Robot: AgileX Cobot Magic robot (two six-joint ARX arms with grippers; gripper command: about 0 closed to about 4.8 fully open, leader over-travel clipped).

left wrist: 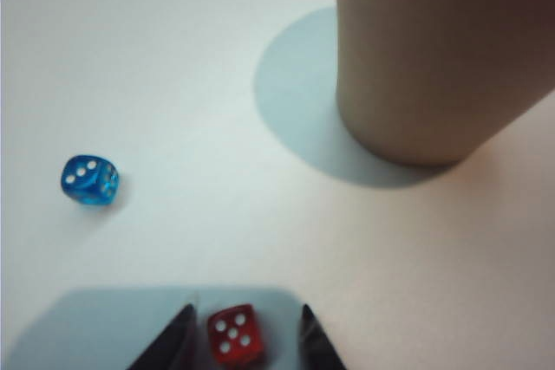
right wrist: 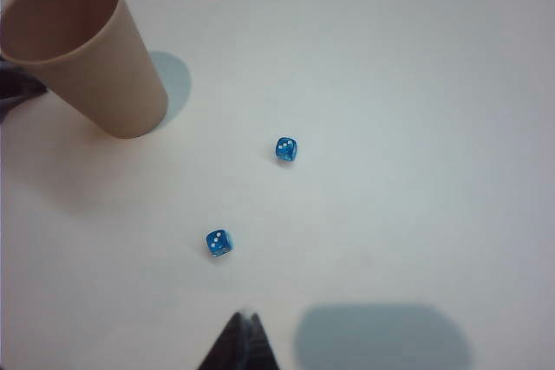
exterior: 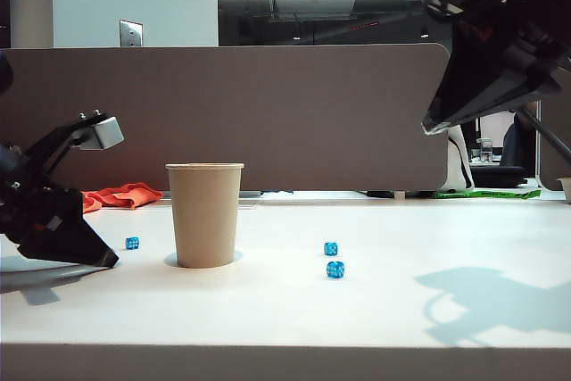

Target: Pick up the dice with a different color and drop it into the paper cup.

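Black angular arms; left gripper (left wrist: 243, 335) and right gripper (right wrist: 243, 340) thin dark pointed tips.

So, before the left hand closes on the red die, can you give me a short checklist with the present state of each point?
1. Red die lies between the fingers of the left hand: ok.
2. Left hand is open wide enough, with a gap on each side of the die: ok.
3. Nearest blue die is apart from the fingers: ok.
4. Paper cup stands upright, mouth open: ok.
5. Right hand is raised, away from the cup: ok.
6. Fingertips low enough on the table: cannot tell.
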